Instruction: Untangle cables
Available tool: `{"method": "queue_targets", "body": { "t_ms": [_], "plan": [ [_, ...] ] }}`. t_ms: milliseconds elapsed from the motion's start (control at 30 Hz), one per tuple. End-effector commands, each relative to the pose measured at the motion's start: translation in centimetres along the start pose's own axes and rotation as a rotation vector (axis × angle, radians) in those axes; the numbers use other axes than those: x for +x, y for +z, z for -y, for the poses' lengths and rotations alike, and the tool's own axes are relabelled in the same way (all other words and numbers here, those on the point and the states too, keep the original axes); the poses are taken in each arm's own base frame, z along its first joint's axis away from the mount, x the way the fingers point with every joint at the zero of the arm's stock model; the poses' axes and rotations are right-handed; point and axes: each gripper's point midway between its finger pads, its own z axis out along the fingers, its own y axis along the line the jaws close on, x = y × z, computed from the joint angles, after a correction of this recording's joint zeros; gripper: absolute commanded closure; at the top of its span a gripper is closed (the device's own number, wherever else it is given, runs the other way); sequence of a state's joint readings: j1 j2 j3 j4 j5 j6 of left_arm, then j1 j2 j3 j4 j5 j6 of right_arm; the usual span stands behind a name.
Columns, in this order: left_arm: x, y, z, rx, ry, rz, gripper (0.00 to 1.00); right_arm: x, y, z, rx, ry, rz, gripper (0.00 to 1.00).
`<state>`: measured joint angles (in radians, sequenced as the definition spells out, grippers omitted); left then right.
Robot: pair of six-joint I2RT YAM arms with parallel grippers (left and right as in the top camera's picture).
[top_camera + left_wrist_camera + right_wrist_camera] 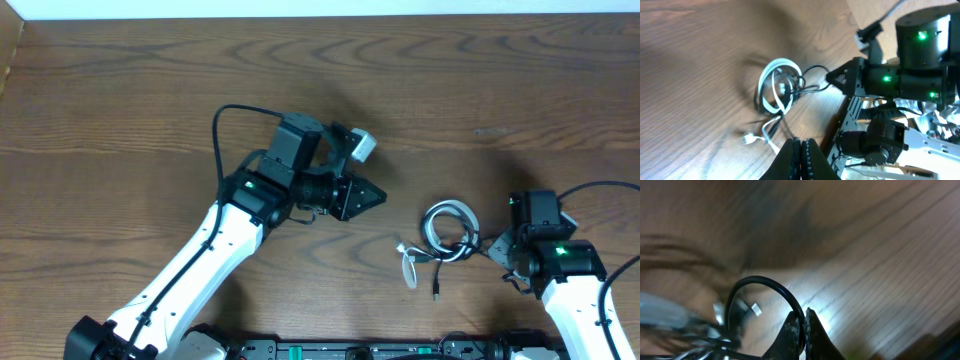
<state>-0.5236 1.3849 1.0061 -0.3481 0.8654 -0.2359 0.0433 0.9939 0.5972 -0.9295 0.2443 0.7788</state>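
Observation:
The cables lie in a small looped bundle (447,233) on the wooden table, right of centre. The white cable (437,214) coils through it, and its plug (407,254) trails to the lower left. The black cable (463,249) runs through the coil. My right gripper (489,246) sits at the bundle's right side, shut on the black cable (760,280), whose loop passes between the fingertips (794,322). My left gripper (378,195) hovers left of the bundle, shut and holding nothing. In the left wrist view the white coil (771,89) lies ahead of the shut left gripper (801,146).
The table's near edge carries the arm bases and a rail (350,350). The right arm's body (912,75) stands just right of the bundle in the left wrist view. A thick black arm wire (222,125) arcs over the left arm.

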Motion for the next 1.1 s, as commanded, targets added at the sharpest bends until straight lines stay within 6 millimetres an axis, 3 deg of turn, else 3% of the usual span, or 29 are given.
{"method": "queue_targets", "body": {
  "t_ms": [0, 100, 200, 300, 367, 467, 633, 900, 1067],
  "plan": [
    [-0.5, -0.8, 0.1, -0.004, 0.013, 0.016, 0.93, -1.2, 0.2, -0.8, -0.043, 0.032, 0.038, 0.99],
    [-0.1, -0.7, 0.1, -0.004, 0.006, 0.003, 0.93, -0.3, -0.8, -6.2, -0.329, -0.13, -0.032, 0.99],
    [0.0, -0.7, 0.1, -0.006, 0.0, -0.002, 0.93, 1.5, -5.1, -12.9, -0.773, -0.388, -0.077, 0.99],
    [0.1, -0.7, -0.1, -0.015, -0.006, -0.006, 0.91, 2.6, -8.6, -15.5, -1.02, -0.495, -0.091, 0.97],
    [0.3, -0.7, -0.7, -0.046, -0.017, -0.008, 0.84, 2.5, -8.9, -15.7, -1.04, -0.5, -0.087, 0.88],
    [0.9, -0.7, -1.2, -0.074, -0.036, -0.025, 0.7, 1.8, -7.4, -14.9, -0.939, -0.478, -0.056, 0.79],
    [2.1, -0.6, -2.0, -0.126, -0.033, -0.068, 0.64, 1.1, -4.7, -12.6, -0.744, -0.443, -0.033, 0.55],
    [2.9, 0.5, -4.6, -0.318, 0.008, -0.086, 0.52, 0.9, -3.6, -11.3, -0.655, -0.431, -0.031, 0.57],
    [3.0, 2.8, -6.4, -0.348, -0.013, -0.106, 0.45, 1.1, -3.6, -11.1, -0.649, -0.427, -0.041, 0.58]
  ]
}}
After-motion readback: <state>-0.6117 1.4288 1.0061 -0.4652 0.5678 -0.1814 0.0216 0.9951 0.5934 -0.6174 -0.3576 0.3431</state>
